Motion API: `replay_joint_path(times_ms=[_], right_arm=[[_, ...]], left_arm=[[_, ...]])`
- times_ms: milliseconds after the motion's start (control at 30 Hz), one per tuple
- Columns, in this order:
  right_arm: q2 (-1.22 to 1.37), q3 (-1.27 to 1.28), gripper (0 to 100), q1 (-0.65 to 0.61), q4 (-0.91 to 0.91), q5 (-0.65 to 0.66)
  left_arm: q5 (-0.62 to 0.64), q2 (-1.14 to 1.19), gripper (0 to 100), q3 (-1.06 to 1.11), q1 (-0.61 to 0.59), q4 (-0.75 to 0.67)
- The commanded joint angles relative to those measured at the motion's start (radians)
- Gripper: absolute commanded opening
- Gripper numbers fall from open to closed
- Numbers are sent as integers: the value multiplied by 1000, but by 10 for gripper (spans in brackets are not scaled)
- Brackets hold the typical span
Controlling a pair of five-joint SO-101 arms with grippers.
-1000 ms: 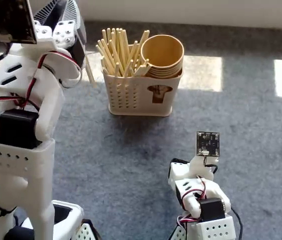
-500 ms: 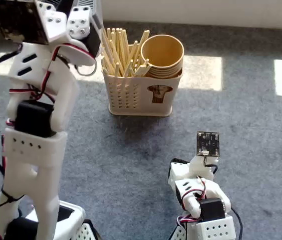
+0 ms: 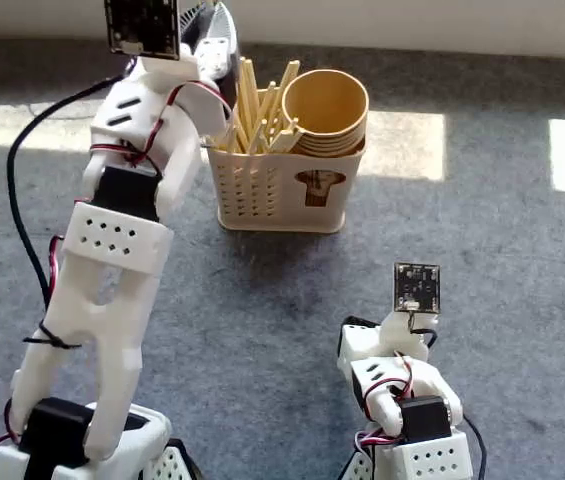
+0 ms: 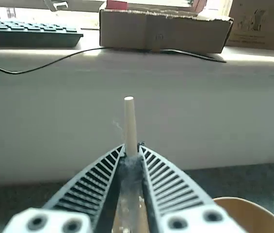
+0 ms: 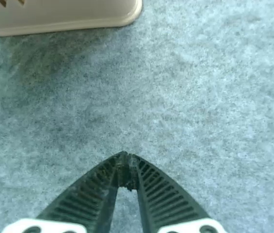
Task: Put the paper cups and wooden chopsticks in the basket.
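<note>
A cream slotted basket (image 3: 280, 190) stands at the back middle of the grey carpet. It holds several wooden chopsticks (image 3: 252, 100) upright and stacked paper cups (image 3: 326, 108). My left gripper (image 3: 214, 35) hangs over the basket's left end, shut on a single wooden chopstick (image 4: 129, 125) that sticks out past its fingertips. A paper cup's rim (image 4: 246, 213) shows below it in the left wrist view. My right gripper (image 5: 125, 168) is shut with nothing in it, low over the carpet in front of the basket (image 5: 64, 17).
The folded right arm (image 3: 402, 385) rests near the front edge. A white wall runs behind the basket, with a cardboard box (image 4: 163, 30) and a keyboard (image 4: 30, 33) on the ledge above. Open carpet (image 3: 502, 260) lies to the right.
The left arm has swung right and forward, carrying the chopstick from left of the basket to above its left end. The right arm has not moved.
</note>
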Motion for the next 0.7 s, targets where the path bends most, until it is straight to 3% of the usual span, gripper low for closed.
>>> replay_joint_path(times_ms=[0,133,433,667], right_arm=[[-19,111,6,10,-2,-9],[-19,111,6,10,-4,-9],[-19,111,6,10,-4,-9],[-19,111,6,10,-4,-9]], left_arm=[[3,-10,73,38,5,-15],[5,-10,193,10,7,124],[5,-19,177,-154,5,379],[-2,-213,177,-68,12,446]])
